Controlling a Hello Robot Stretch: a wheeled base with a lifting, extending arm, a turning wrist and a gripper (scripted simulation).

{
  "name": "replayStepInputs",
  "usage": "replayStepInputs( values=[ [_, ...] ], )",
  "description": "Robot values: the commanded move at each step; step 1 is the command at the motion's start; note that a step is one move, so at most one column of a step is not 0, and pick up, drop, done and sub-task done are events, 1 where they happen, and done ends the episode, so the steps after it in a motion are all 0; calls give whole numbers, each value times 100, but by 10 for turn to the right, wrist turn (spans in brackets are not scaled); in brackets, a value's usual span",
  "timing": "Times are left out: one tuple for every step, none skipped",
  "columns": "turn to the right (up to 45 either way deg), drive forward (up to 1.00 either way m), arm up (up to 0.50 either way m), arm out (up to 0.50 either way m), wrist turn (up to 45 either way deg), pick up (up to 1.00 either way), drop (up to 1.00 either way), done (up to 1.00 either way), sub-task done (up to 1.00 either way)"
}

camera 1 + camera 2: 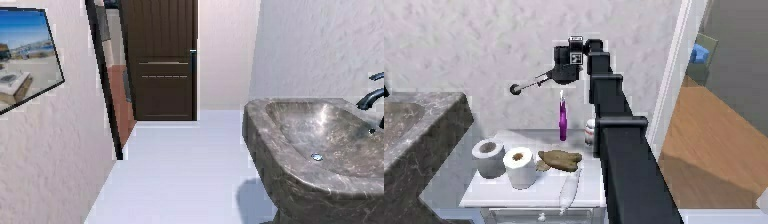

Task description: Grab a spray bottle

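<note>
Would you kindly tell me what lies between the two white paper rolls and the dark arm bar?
A flat brown lump lies there on the white cabinet top, seen in the arm side view.

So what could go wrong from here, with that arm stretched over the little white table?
The slim purple bottle seems to stand near the back edge of the white table; a nudge from the gripper could topple it. Two toilet rolls, a brown cloth and a white bottle lying down crowd the tabletop, so a lowering arm might sweep one off. The gripper holds nothing.
</note>
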Motion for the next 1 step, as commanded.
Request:
replayStepInputs(
  values=[
    [0, 0, 0, 0, 360, 0, 0, 0, 0]
  ],
)
